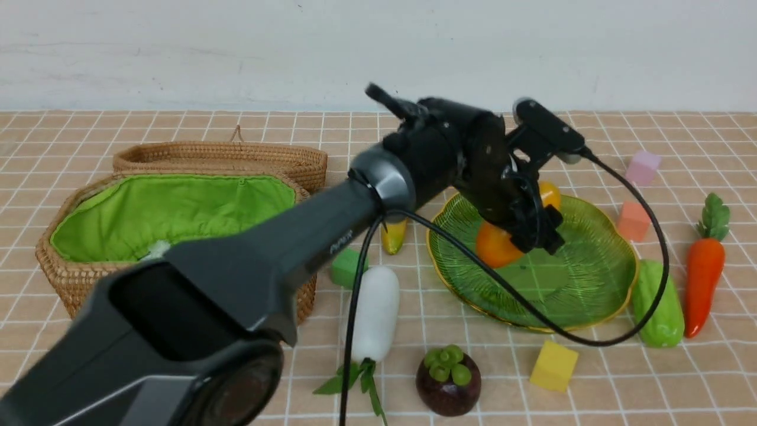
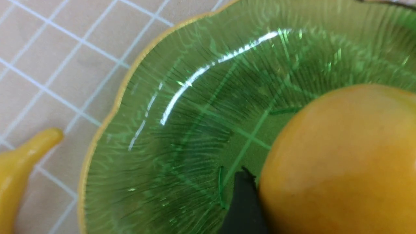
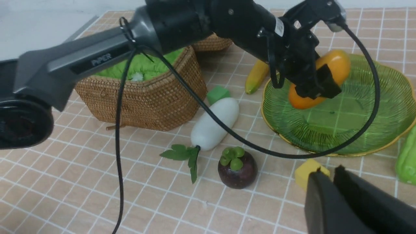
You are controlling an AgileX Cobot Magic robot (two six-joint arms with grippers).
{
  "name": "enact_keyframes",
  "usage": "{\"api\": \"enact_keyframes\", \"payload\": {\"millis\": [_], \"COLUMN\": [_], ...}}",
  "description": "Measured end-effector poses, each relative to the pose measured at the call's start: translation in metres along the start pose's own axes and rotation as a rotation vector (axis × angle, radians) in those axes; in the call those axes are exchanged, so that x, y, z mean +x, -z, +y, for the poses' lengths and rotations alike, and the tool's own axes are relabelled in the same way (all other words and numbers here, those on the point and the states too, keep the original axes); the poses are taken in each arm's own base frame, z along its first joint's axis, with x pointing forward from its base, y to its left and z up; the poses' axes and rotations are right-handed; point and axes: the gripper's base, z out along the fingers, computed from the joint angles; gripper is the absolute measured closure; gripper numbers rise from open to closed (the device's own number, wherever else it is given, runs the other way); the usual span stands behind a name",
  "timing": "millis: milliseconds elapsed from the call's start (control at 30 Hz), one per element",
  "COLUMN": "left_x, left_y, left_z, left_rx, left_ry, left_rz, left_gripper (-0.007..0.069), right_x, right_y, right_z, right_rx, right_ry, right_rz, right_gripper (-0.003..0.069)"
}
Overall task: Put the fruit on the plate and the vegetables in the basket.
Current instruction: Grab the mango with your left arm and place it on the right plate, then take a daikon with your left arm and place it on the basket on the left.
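My left gripper (image 1: 523, 228) is shut on the orange-yellow mango (image 1: 494, 245) and holds it low over the green plate (image 1: 585, 290). The wrist view shows the mango (image 2: 341, 156) against one black finger (image 2: 242, 204), above the plate's ribbed glass (image 2: 195, 97). The banana (image 1: 393, 235) lies left of the plate. The mangosteen (image 1: 447, 378) and white radish (image 1: 375, 310) lie in front. The gourd (image 1: 657, 303) and carrot (image 1: 704, 272) lie right of the plate. The wicker basket (image 1: 77, 278) stands at the left. My right gripper (image 3: 328, 172) is shut and empty, off to the front right.
Foam cubes lie about: green (image 1: 346, 266) by the basket, yellow (image 1: 553, 365) in front of the plate, orange (image 1: 633, 220) and pink (image 1: 643, 167) at the back right. The left arm's cable (image 1: 591, 340) hangs across the plate's front.
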Motion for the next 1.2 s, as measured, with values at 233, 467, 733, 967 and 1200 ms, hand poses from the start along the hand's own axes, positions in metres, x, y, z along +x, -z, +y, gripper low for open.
{"api": "enact_keyframes", "payload": {"millis": [233,467,733,967,1200], "left_x": [0.008,-0.013,-0.028,0.041,0.072], "left_y": [0.001,0.077,0.192,0.159,0.109], "left_z": [0.011,0.005,0.004,-0.002,0.004], "left_rx": [0.017,0.088,-0.017,-0.103,-0.211], "left_ry": [0.081,0.205,0.431,0.446,0.462], "left_rz": [0.018,0.123,0.18,0.48,0.568], "left_gripper": [-0.0037,0.0025,0.0526,0.055,0.0134], "right_x": [0.001,0.001,0.001,0.002,0.003], "right_y": [0.0,0.0,0.0,0.0,0.0], "right_z": [0.0,0.0,0.0,0.0,0.0], "right_rx": [-0.005,-0.005,-0.005,-0.004,-0.003], "right_ry": [-0.003,-0.003,-0.003,0.014,0.02], "right_rz": [0.008,0.011,0.012,0.023,0.025], "right_gripper": [0.0589,0.0583,0.0578,0.0571,0.0571]}}
